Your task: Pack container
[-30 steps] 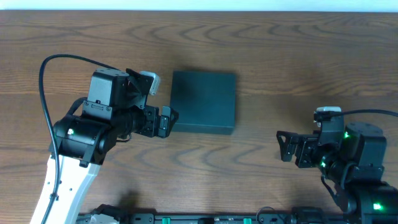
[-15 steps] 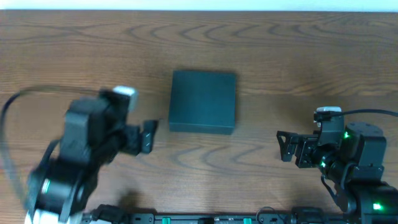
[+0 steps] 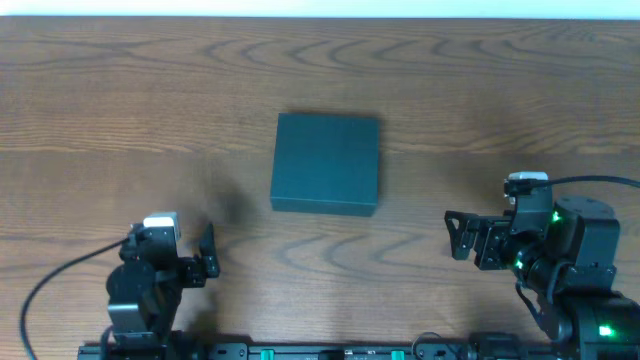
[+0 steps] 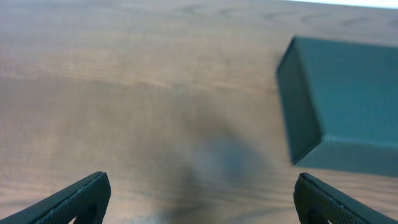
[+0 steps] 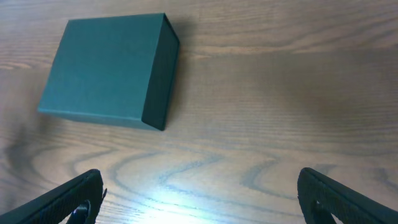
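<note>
Still moving in the air at the lower left of the overhead frame, the left claw [image 3: 207,262] has its fingers spread wide and holds nothing. A second ago it was at the lower left corner of the container [image 3: 328,160]. Now it has pulled well clear, with bare counter [image 3: 500,90] between them. The right claw [image 3: 455,234], low on the right, is also spread and empty, and has not moved. The container sits shut near centre frame, slightly above the middle, in the same spot as before. Nothing loose lies on the counter. With the container shut and both arms backed off, the packing looks finished, or nearly so.
</note>
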Controlling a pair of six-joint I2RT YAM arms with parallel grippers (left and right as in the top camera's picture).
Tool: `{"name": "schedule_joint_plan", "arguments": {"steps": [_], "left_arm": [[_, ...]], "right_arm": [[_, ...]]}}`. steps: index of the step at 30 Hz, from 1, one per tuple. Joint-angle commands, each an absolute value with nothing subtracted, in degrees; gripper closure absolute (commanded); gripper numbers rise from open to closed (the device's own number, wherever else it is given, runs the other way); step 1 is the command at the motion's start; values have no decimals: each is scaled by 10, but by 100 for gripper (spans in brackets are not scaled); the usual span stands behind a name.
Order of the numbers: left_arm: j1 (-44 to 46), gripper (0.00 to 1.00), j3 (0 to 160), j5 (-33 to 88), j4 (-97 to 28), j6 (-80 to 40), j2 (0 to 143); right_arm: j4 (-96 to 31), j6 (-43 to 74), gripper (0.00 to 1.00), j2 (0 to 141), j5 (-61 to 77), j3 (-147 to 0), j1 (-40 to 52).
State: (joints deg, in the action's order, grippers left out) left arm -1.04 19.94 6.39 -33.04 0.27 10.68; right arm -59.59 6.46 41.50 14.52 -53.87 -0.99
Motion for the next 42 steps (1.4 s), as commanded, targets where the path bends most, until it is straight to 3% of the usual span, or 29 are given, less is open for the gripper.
{"name": "schedule_joint_plan", "arguments": {"steps": [1, 8, 42], "left_arm": [[-24, 5, 151, 59, -324, 13, 57], [-27, 5, 98, 58, -323, 13, 1], [-26, 5, 85, 49, -319, 13, 2]], "right_arm": [[-597, 57, 1, 413, 143, -538, -3], [-597, 57, 1, 413, 143, -538, -3], [-597, 57, 1, 413, 143, -538, -3]]}}
